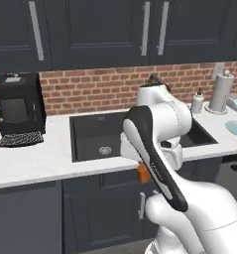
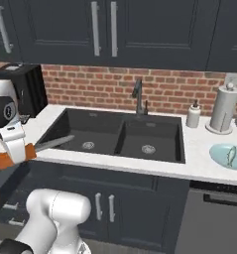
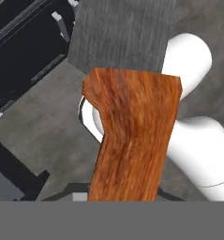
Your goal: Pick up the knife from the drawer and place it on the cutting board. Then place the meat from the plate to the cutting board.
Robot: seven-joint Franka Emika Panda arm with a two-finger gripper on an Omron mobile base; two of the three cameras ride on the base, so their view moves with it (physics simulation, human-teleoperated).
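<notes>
Orange-brown wood grain runs down the handle of the knife (image 3: pixel 134 136) in the hand view, and its grey blade stretches away toward the top of the picture. The tool (image 2: pixel 17 149) is pinching that handle, its fingers pressed close on either side. From the right base view the knife hangs in the air in front of the surface (image 2: pixel 199 158), level with its front edge, the handle sticking out on the near side of the tool and the blade pointing toward the dark double sink (image 2: pixel 120 134). In the left base view a bit of orange handle (image 1: pixel 143 172) peeks out from behind the white arm, below the rim of the surface.

Far to the right on the surface sits the light blue plate (image 2: pixel 219 156) with the meat (image 2: pixel 231 155), a thin silvery fish, lying on it. Behind the plate stand a paper towel roll (image 2: pixel 224 109) and a small soap bottle (image 2: pixel 193 115). A black coffee machine (image 1: pixel 17 109) stands left of the sink against the brick wall. The drawer may be the dark shape at the upper left of the hand view, but that is hard to tell.
</notes>
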